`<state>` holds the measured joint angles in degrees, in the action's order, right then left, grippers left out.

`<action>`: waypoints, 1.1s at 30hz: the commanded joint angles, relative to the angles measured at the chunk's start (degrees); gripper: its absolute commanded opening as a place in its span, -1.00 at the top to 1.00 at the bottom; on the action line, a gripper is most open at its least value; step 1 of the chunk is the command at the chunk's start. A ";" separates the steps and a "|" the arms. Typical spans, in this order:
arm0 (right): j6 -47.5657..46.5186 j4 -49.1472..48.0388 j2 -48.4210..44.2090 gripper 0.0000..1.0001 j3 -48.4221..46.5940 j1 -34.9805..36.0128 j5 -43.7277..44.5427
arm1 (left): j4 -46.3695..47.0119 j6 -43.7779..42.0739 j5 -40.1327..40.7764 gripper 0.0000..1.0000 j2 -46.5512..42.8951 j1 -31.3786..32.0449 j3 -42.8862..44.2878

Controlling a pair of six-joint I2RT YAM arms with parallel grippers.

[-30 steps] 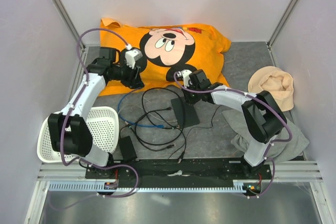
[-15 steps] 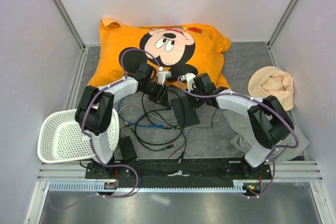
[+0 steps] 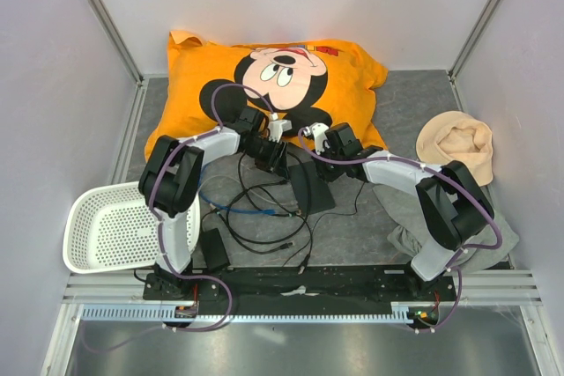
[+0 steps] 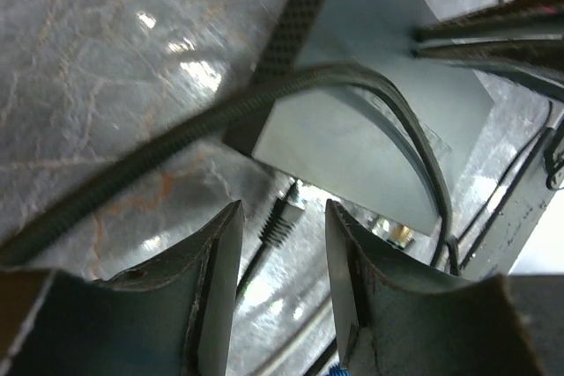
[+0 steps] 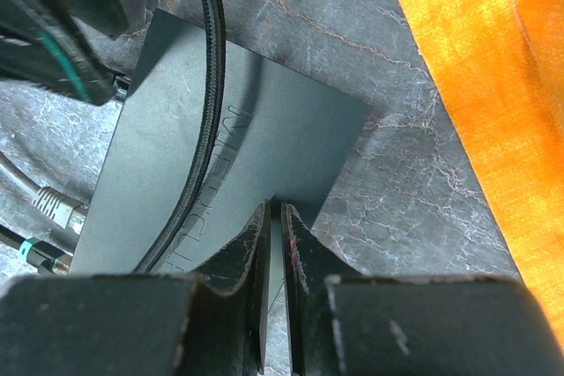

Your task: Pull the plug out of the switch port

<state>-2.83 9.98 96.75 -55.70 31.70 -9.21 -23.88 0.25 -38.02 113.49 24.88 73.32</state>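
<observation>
Left claw [image 4: 283,210]: half open, gripping nothing; we see its dark fingers on either side of the plug, clear of it.
Plug: small grey ribbed plastic plug [image 4: 284,216] on a dark lead, its tip meeting the edge of the flat matte-black rectangular box [image 4: 352,121].
Switch port [image 4: 302,184]: in that edge, mostly hidden.
Right claw [image 5: 275,214]: narrow, fingers almost meeting, nothing between; tips at the box's edge.
Textures: braided black cable [image 4: 167,151] arcs over the smooth lid; grey marbled tabletop [image 4: 97,50]; orange fabric cushion [image 5: 476,68].
</observation>
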 commanded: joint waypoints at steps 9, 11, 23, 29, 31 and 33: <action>-0.60 10.50 3.89 0.64 2.53 -0.24 0.86 | 0.68 0.28 -3.28 0.06 3.58 0.43 3.23; -0.68 10.50 3.97 0.63 2.53 -0.15 0.95 | 0.24 0.10 -4.25 0.08 3.93 0.52 2.97; -0.69 10.68 4.15 0.61 2.44 -0.15 0.69 | -1.00 -2.10 -5.22 0.18 4.19 0.87 1.39; -0.69 10.59 4.24 0.60 2.35 -0.15 0.60 | -0.99 -2.80 -5.05 0.21 4.11 1.31 0.51; -0.69 10.59 4.24 0.59 2.35 -0.24 0.51 | -0.99 -2.98 -4.61 0.24 4.11 1.39 0.77; -0.77 10.59 4.24 0.59 2.35 -0.15 0.51 | -0.99 -2.89 -3.82 0.28 4.19 1.57 0.95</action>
<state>-2.85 10.33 96.92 -55.96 31.66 -9.67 -24.56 -0.86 -42.09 116.64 25.36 74.22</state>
